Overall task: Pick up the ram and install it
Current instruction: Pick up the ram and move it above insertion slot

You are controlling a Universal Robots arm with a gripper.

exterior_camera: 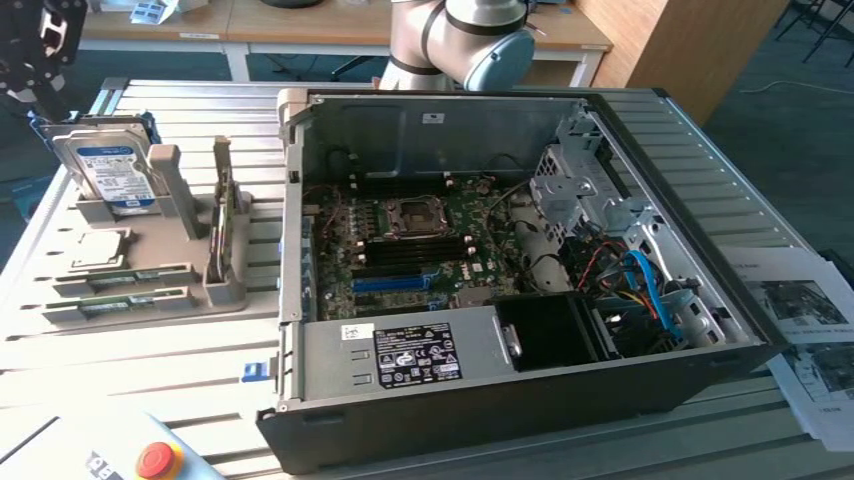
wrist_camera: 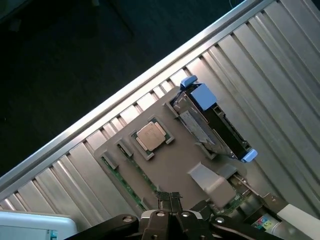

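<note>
Two green ram sticks [exterior_camera: 127,275] stand on edge in slots at the near end of a grey holder [exterior_camera: 174,255], at the exterior view's left of the open PC case. In the wrist view one ram stick [wrist_camera: 124,181] runs as a green strip along the holder's [wrist_camera: 175,165] edge. My gripper [exterior_camera: 38,45] hangs high over the holder at the exterior view's left. The wrist view has the gripper [wrist_camera: 170,199] with its fingertips together and nothing between them. The motherboard [exterior_camera: 414,250] lies inside the case, with a blue slot [exterior_camera: 394,283].
A hard drive [exterior_camera: 114,175] with a blue-white label stands upright in the holder, and a CPU [exterior_camera: 96,248] lies beside the ram. The PC case walls [exterior_camera: 534,400] rise around the motherboard. A red stop button [exterior_camera: 159,459] and papers [exterior_camera: 801,310] sit at the table's edges.
</note>
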